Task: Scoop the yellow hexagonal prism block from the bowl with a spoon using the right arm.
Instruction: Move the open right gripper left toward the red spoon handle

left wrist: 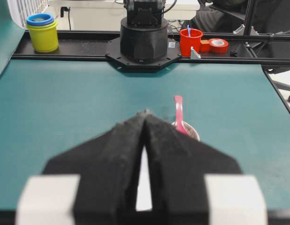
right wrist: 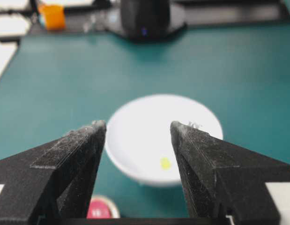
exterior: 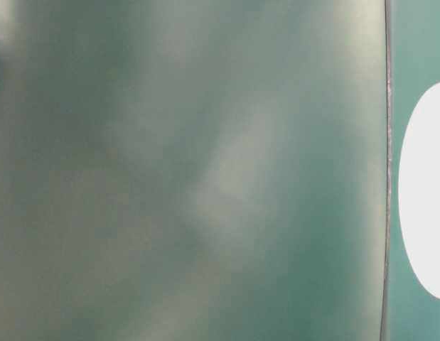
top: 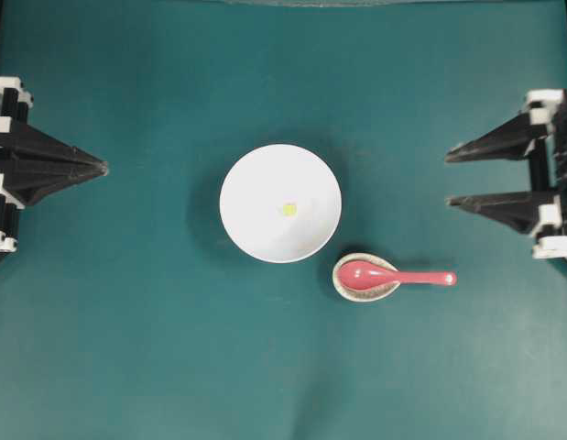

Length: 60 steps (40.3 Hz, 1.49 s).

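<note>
The white bowl sits mid-table with the tiny yellow hexagonal prism block lying on its bottom. To its lower right the red-pink spoon rests with its scoop in a small speckled dish and its handle pointing right. My right gripper stands open at the right edge, well away from the spoon and empty. In the right wrist view the bowl and block show between the spread jaws of the right gripper. My left gripper is shut at the left edge.
The left wrist view shows the spoon beyond my shut left gripper, the other arm's base, a yellow cup, a red cup and tape at the far rail. The table-level view is a blur.
</note>
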Each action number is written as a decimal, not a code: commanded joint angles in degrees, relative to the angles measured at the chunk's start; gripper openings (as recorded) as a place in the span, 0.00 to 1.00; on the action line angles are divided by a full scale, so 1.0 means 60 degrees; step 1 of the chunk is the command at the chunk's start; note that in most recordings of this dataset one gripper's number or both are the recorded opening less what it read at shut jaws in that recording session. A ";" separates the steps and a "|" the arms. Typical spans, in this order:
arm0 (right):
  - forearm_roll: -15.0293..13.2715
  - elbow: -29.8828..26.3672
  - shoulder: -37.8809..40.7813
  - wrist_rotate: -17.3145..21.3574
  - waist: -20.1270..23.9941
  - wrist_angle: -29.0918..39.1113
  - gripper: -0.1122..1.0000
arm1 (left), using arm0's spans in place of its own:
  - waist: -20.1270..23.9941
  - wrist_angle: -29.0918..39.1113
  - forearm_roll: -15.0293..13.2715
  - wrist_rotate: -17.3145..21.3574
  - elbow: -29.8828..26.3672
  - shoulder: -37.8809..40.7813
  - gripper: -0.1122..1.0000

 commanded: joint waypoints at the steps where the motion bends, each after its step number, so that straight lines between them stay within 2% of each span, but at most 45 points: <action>1: 0.0161 0.0044 0.0469 0.0015 0.0000 -0.0425 0.65 | 0.0015 -0.0044 0.0029 -0.0029 -0.0234 0.0073 0.11; 13: 0.0645 0.0747 0.1626 0.0015 0.0146 -0.1787 0.65 | 0.0015 -0.0044 0.0029 -0.0029 -0.0234 0.0088 0.11; 18: 0.0820 0.0952 0.1992 0.0015 0.0410 -0.2344 0.65 | 0.0015 -0.0029 0.0029 -0.0015 -0.0234 0.0088 0.11; 32: 0.1787 0.1567 0.3164 0.0015 0.1479 -0.4087 0.65 | 0.0015 -0.0044 0.0029 0.0000 -0.0249 0.0088 0.11; 46: 0.2300 0.1611 0.4336 0.0015 0.2212 -0.5186 0.65 | 0.0015 -0.0044 0.0044 0.0015 -0.0249 0.0088 0.11; 54: 0.2930 0.1582 0.5186 0.0029 0.2783 -0.5742 0.65 | 0.0029 -0.0044 0.0044 0.0015 -0.0249 0.0088 0.11; 60: 0.3369 0.1450 0.5903 0.0029 0.3472 -0.6270 0.65 | 0.0015 -0.0029 0.0044 0.0000 -0.0234 0.0088 0.11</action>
